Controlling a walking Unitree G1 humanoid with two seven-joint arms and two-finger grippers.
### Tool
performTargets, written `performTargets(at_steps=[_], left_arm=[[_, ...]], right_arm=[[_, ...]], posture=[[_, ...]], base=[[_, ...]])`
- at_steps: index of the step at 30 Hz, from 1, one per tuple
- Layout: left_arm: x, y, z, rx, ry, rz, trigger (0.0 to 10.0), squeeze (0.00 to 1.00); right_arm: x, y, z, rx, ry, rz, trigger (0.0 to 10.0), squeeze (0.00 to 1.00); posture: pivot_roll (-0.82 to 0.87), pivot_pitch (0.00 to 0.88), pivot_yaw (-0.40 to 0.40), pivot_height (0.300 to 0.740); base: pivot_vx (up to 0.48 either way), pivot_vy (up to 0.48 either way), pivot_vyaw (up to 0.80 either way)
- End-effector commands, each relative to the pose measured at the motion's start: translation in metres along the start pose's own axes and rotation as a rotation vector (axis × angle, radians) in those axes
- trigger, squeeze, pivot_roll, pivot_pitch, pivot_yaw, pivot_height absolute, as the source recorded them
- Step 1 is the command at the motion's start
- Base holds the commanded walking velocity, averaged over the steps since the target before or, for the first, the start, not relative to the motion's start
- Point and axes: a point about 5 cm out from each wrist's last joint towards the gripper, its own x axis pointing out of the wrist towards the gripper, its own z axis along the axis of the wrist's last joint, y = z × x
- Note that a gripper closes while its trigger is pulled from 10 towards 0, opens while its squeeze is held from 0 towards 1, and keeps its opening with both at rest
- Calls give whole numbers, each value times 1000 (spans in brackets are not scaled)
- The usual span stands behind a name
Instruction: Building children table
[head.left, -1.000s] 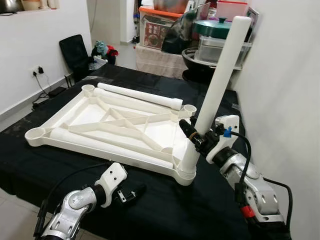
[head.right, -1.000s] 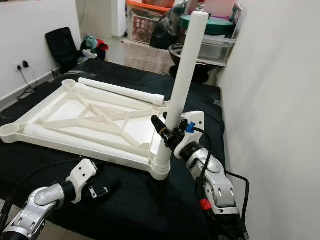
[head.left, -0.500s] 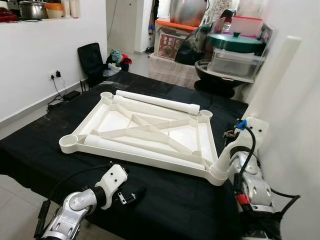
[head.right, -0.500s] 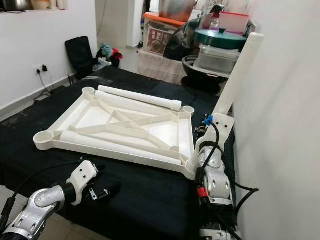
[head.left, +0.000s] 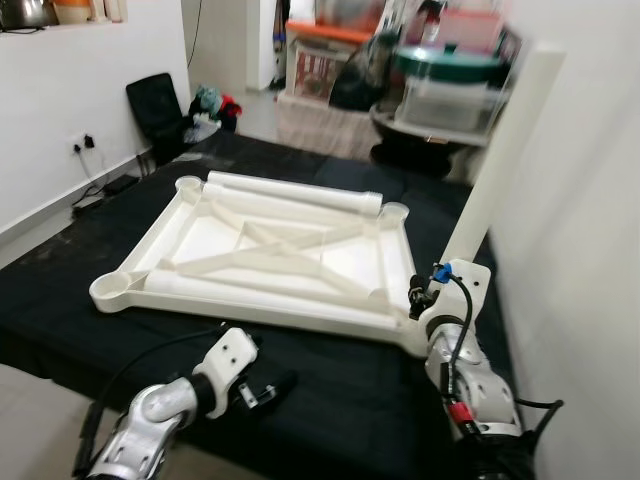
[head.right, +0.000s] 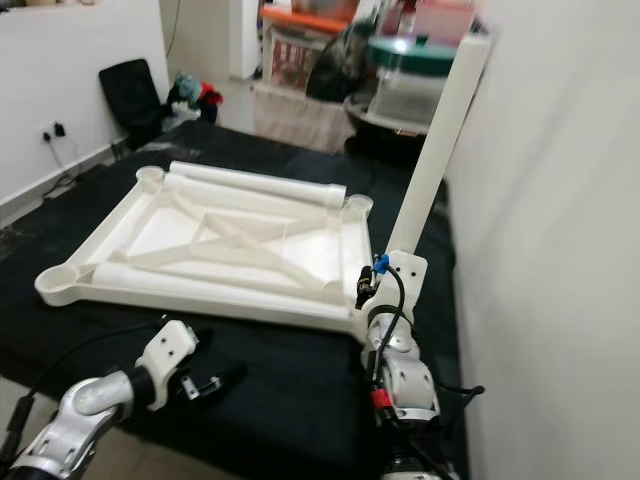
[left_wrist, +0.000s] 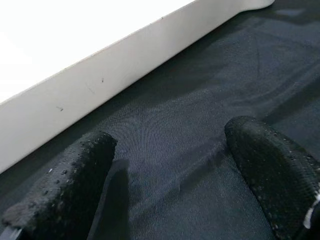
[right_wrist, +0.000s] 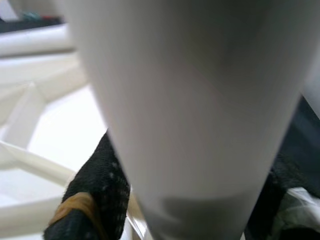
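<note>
On the black table the upturned white tabletop lies at our twelve o'clock; at four o'clock our right gripper clamps the tilted white leg at the near right corner socket; at seven o'clock our left gripper rests spread, holding nothing, beside the tabletop's near edge; three loose legs lie on the tabletop.

The upturned tabletop lies on the cloth-covered table before me, a loose leg resting along its far edge. My right gripper clasps a leg standing tilted at the near right corner. My left gripper rests on the cloth just before the tabletop's near edge.
</note>
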Motion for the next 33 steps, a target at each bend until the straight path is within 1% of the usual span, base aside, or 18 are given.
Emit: performTargets(at_steps=[1, 4, 5, 6, 11, 12, 15, 18, 25, 27, 28, 30, 33], left_arm=[[-2, -4, -8, -7, 41, -16, 10000, 0], [-3, -3, -8, -7, 43, -15, 10000, 0], [-3, -3, -8, -6, 43, -16, 10000, 0], [-3, -3, -8, -6, 43, -18, 10000, 0], [-3, -3, -8, -5, 43, -20, 10000, 0], [-3, -2, -8, -3, 44, -21, 10000, 0], [-2, -2, -8, -2, 44, -22, 10000, 0], [-2, -1, -8, 0, 45, -24, 10000, 0], [-2, -1, -8, -2, 45, -24, 10000, 0], [-5, 1, -7, -9, 32, -4, 10000, 0], [-5, 1, -7, -9, 32, -4, 10000, 0], [-6, 3, -6, -17, 15, 23, 10000, 0], [-6, 6, -4, -22, 6, 49, 10000, 0]], right_arm=[[0, -5, 11, 34, -52, 18, 10000, 0], [-3, -10, 16, 41, -89, 50, 10000, 0], [-4, -14, 19, 39, -111, 51, 10000, 1000], [-6, -17, 21, 37, -130, 51, 10000, 1000], [-8, -20, 25, 31, -162, 65, 10000, 1000], [-12, -20, 28, 29, -192, 88, 10000, 1000], [-16, -20, 31, 24, -214, 109, 10000, 1000], [-26, -21, 33, 2, -255, 149, 10000, 1000], [-37, -25, 32, -26, -278, 183, 10000, 1000], [-55, -21, 34, -26, -307, 287, 10000, 1000], [-55, -21, 34, -26, -307, 287, 10000, 1000], [-67, -18, 31, -62, -308, 346, 10000, 1000], [-70, -20, 28, -85, -296, 338, 10000, 1000]], posture=[[56, 0, -110, 740], [54, 0, -105, 740], [53, 0, -103, 740], [52, 0, -102, 740], [49, 0, -98, 740], [45, 0, -93, 740], [43, 0, -91, 740], [39, 0, -87, 740], [33, 0, -86, 740], [22, 0, -78, 740], [22, 0, -78, 740], [19, 0, -79, 740], [17, 0, -79, 740]], base=[[0, 0, 0], [0, 0, 0], [0, 0, 0], [0, 0, 0], [0, 0, 0], [0, 0, 0], [0, 0, 0], [0, 0, 0], [0, 0, 0], [0, 0, 0], [0, 0, 0], [0, 0, 0], [0, 0, 0]])
